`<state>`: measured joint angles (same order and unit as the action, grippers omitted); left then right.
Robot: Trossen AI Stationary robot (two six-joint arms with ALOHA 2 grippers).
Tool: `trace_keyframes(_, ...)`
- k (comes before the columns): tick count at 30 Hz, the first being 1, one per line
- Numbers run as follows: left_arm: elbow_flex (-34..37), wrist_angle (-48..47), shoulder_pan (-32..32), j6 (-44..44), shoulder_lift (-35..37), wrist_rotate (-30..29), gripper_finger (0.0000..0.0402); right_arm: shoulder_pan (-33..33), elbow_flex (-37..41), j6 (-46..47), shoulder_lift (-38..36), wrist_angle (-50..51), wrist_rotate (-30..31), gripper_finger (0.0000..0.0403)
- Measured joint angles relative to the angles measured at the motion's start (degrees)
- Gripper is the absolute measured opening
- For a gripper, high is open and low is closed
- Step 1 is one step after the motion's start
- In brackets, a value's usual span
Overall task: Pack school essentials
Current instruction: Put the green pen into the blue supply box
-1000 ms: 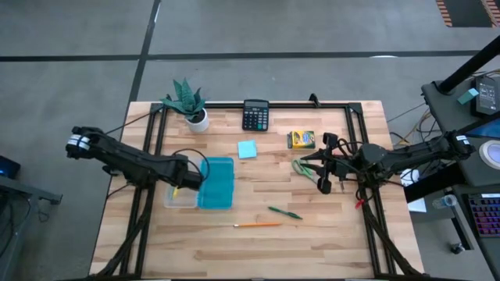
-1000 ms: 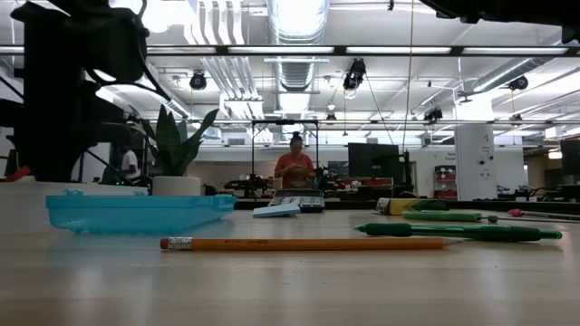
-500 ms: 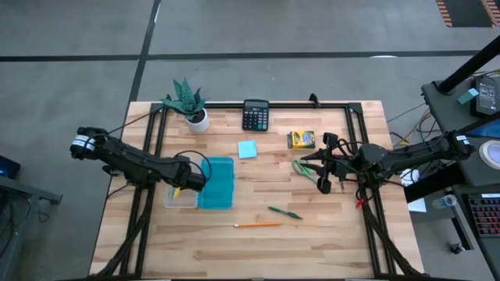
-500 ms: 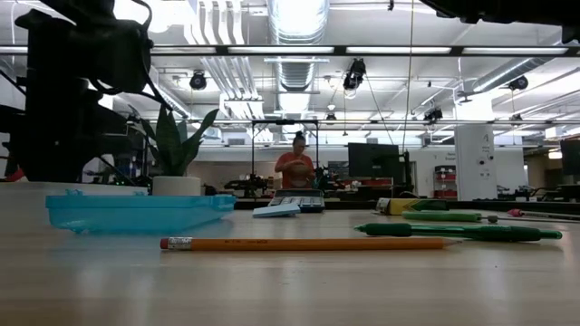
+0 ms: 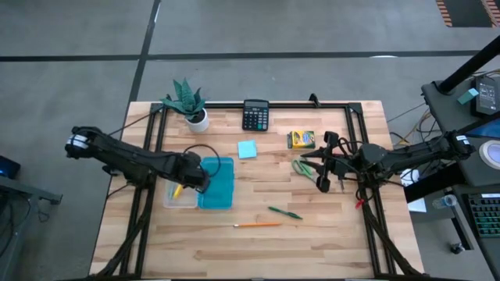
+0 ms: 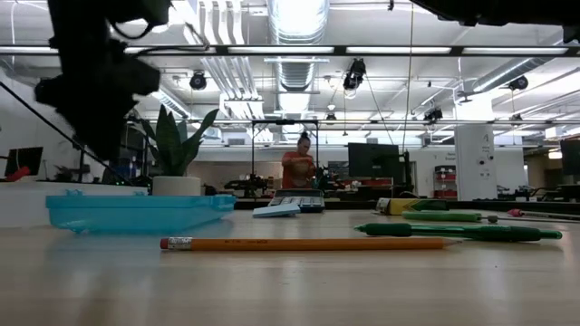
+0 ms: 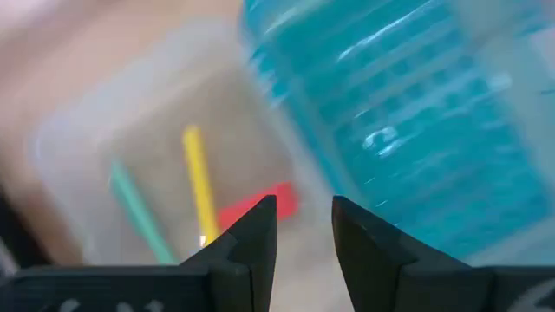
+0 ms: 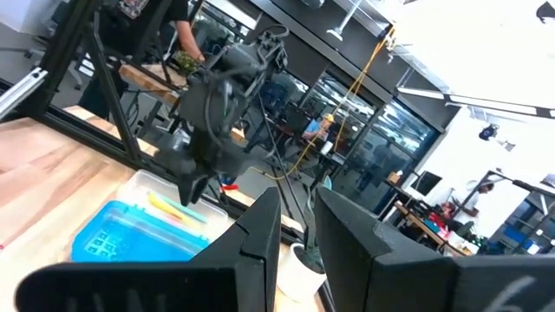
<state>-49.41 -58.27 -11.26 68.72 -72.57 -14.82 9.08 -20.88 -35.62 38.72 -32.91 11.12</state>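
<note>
left gripper (image 7: 299, 227): empty, narrowly parted, over clear plastic box (image 5: 180, 197) holding yellow pencil (image 7: 199, 184), red eraser (image 7: 257, 204); next pick: lift clear first.

The left tool (image 7: 303, 227) hangs over a clear box (image 7: 165, 165) with its two dark fingers (image 7: 247, 243) a narrow gap apart and nothing between them. Just ahead of the fingertips, inside the box, lie a red eraser (image 7: 251, 208), a yellow pen (image 7: 199, 186) and a teal pen (image 7: 139, 212), the eraser closest to the tool and partly hidden by one finger. A ribbed teal lid (image 7: 408, 130) lies beside the box, beyond the other finger, on the wooden counter (image 7: 104, 52).
</note>
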Motion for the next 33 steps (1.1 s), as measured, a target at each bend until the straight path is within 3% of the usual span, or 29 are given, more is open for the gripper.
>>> trace_keyframes(4, -1.3, 11.2, -0.3, -16.0, 0.6, -4.7, 0.0095, 0.0, 0.0, 0.1, 0.0, 0.0, 0.0, 0.0063)
trace_keyframes(9, 1.3, 46.8, -1.4, -48.5, -0.1, -7.6, 0.0095, 0.0, 0.0, 3.7, 0.1, 0.0, 0.1, 0.0063)
trace_keyframes(12, 3.4, 67.3, -1.7, -65.3, -1.7, -5.3, 0.0095, 0.0, 0.2, 8.0, 0.9, -0.1, 0.1, 0.0063)
trace_keyframes(14, 4.5, 75.7, -1.7, -71.7, -2.3, -2.9, 0.0095, 0.0, 0.6, 12.2, 1.7, 1.2, 0.0, 0.0063)
trace_keyframes(21, 5.6, 78.1, -1.6, -75.2, -2.7, -1.7, 0.0096, 0.0, 1.3, 30.4, 6.8, 10.3, 0.1, 0.0063)
trace_keyframes(33, 9.0, 78.3, -1.5, -75.3, -2.5, -1.9, 0.0096, 0.0, -5.8, 38.9, 15.1, 14.8, 0.0, 0.0063)
